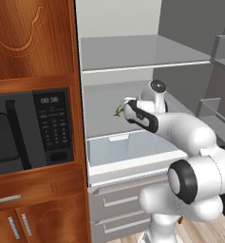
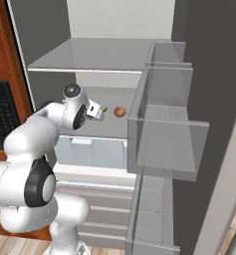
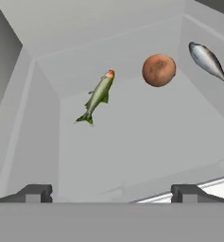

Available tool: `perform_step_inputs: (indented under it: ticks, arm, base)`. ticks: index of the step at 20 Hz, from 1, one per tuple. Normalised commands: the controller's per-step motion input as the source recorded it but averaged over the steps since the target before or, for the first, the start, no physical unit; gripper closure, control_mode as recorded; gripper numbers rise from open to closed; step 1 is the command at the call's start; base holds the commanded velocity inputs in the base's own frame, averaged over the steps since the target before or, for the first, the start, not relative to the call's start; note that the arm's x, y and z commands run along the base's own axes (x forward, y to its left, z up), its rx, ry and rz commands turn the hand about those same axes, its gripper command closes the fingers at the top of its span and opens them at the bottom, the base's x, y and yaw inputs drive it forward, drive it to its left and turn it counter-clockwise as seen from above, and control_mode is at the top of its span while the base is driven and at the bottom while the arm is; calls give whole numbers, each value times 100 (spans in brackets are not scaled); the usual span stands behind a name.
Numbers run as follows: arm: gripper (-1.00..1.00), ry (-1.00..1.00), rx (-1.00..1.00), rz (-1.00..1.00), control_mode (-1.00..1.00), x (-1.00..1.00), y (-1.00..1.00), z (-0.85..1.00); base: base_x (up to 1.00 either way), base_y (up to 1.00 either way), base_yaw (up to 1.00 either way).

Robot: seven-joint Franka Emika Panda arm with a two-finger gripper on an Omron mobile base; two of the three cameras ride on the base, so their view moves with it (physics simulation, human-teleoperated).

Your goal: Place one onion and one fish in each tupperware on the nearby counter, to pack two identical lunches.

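jaws (image 3: 111, 194) wide before green fish (image 3: 98, 96)

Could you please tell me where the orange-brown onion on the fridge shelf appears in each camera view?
Left base view: I cannot make it out; the arm covers that part of the shelf.
Right base view: orange-brown onion at centre, just right of the open gripper.
Hand view: upper right.
Shared landmark: the green-yellow fish, beside the wrist in the left base view.

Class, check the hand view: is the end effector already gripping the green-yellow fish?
No. The green-yellow fish lies on the fridge shelf, apart from the open end effector.
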Motion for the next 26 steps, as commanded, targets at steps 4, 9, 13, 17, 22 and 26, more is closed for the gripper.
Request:
perform_step_inputs:
  ticks: [4,9,13,17,22,26]
  arm:
    - [-100,-1,0,0,-100,44,1,-23]
    - [-100,-5,0,0,-100,36,9,-24]
    - [-100,3,0,0,-100,43,9,-9]
    - [-100,5,0,-1,-100,50,8,-7]
    - [-100,6,0,-2,-100,48,8,-15]
    - [-100,4,0,-2,-100,52,8,-19]
  base:
    - [0,0,0]
    - [0,0,0]
    - [0,0,0]
    - [0,0,0]
    - [0,0,0]
    - [0,0,0]
